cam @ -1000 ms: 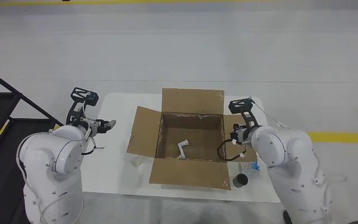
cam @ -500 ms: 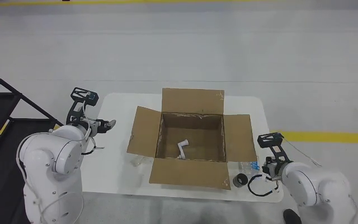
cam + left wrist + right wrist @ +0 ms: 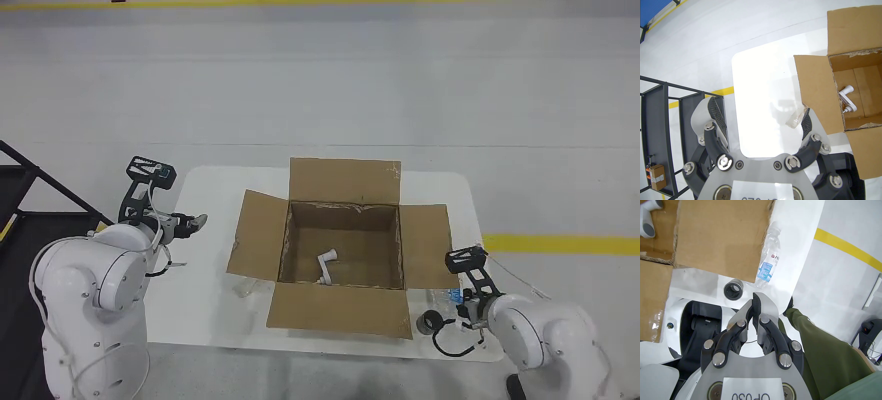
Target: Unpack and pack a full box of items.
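Right end effector pinched closed, empty. The water bottle lies just ahead of it on the counter. Left end effector spread wide, holding nothing, with the box just beside it.

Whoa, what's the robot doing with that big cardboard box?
It's unpacking and packing things. The cardboard box sits open on the white table, with a white handle part lying inside. A water bottle and a small dark ring lie on the table beside the box, the bottle partly under a flap. The right gripper is shut and empty, close to those two. The left gripper is open and empty, over the table's other side.
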